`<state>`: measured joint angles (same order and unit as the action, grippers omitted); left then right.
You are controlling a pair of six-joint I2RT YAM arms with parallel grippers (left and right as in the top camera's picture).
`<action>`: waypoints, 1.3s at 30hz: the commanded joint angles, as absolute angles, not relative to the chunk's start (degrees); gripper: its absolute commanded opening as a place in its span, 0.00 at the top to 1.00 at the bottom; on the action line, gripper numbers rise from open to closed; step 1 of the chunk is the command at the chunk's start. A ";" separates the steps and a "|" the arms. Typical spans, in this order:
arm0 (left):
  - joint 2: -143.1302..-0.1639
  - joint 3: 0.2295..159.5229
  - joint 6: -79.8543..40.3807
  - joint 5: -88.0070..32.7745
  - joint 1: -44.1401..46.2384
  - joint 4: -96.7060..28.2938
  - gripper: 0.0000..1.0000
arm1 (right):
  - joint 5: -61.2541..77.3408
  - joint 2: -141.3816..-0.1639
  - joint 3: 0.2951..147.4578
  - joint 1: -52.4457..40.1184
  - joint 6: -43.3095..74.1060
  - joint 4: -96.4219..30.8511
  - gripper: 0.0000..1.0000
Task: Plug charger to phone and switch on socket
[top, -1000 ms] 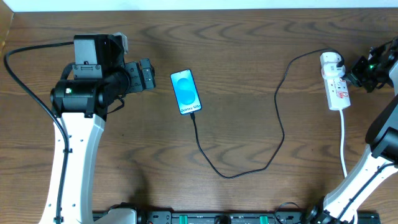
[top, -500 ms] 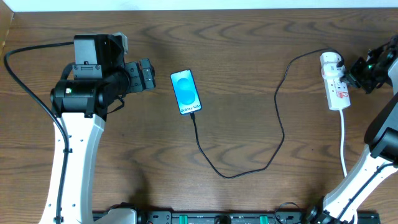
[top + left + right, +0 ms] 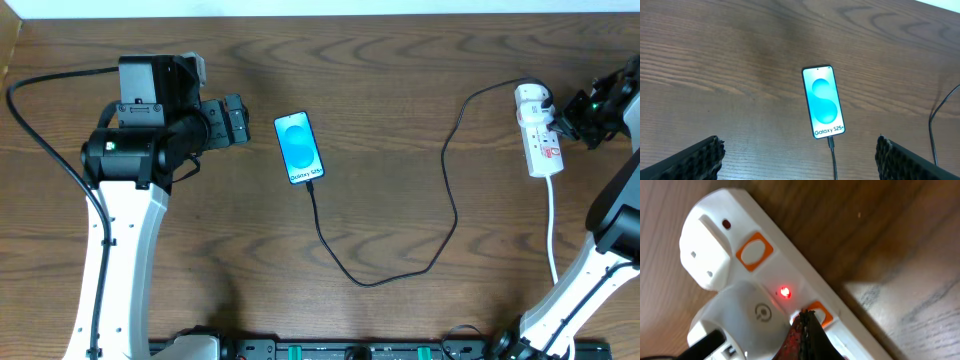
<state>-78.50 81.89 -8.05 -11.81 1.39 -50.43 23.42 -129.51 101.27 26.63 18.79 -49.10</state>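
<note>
L arm's jaws (image 3: 240,120) are spread wide w/ nothing in them, sitting just left of the phone (image 3: 300,148). Phone lies flat on the tabletop (image 3: 400,60), screen up, long axis running far-to-near w/ a slight tilt, port at the near end. Left wrist view reads "Galaxy S25+" on the screen. The charger (image 3: 372,282) plug looks seated in that port already. Its thin black cable loops toward the near edge, then climbs back up to a white adapter (image 3: 747,315) w/ a power symbol, plugged in at the far end of the socket (image 3: 545,145).

Socket is the white strip far right, long axis also roughly far-to-near, so the R arm is the near 1 and the L arm is well apart from it. Print on the strip is too small to read.

R jaws (image 3: 804,327) look pinched together on nothing, coming in from the strip's right side w/ the tip right at 1 orange switch (image 3: 820,314). Can't tell if it's actually touching. Red lamp (image 3: 785,292) just beside it is lit, so imo the socket's on and what's left is prob backing straight off w/o dragging the strip.
</note>
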 commanded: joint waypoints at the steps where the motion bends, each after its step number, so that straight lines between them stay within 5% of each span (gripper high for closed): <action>1: -78.19 82.30 -7.73 -11.46 1.45 -50.52 0.02 | 31.09 -128.66 104.77 29.23 19.29 -51.72 0.99; 12: -78.19 82.30 -7.73 -11.46 1.45 -50.52 0.02 | 35.33 -107.24 107.96 34.41 15.79 -57.06 0.99; 25: -78.19 82.30 -7.73 -11.46 1.45 -50.52 0.02 | 31.79 -89.58 107.94 5.50 -3.99 -70.08 0.92; 29: -78.19 82.30 -7.73 -11.46 1.45 -50.52 0.02 | 23.51 -87.42 107.94 -4.32 -4.40 -75.18 0.69; 30: -78.19 82.30 -7.73 -11.46 1.45 -50.52 0.02 | 22.55 -87.18 107.94 -6.17 -4.38 -76.09 0.49; 31: -78.19 82.30 -7.73 -11.46 1.45 -50.52 0.02 | 22.28 -87.11 107.94 -7.62 -4.36 -76.73 0.06; 32: -78.19 82.30 -7.73 -11.46 1.45 -50.52 0.02 | 22.65 -87.11 107.94 -8.91 -4.34 -77.65 0.01; 39: -78.19 82.30 -7.73 -11.46 1.45 -50.52 0.02 | 21.30 -87.11 107.94 -13.80 -4.38 -79.79 0.01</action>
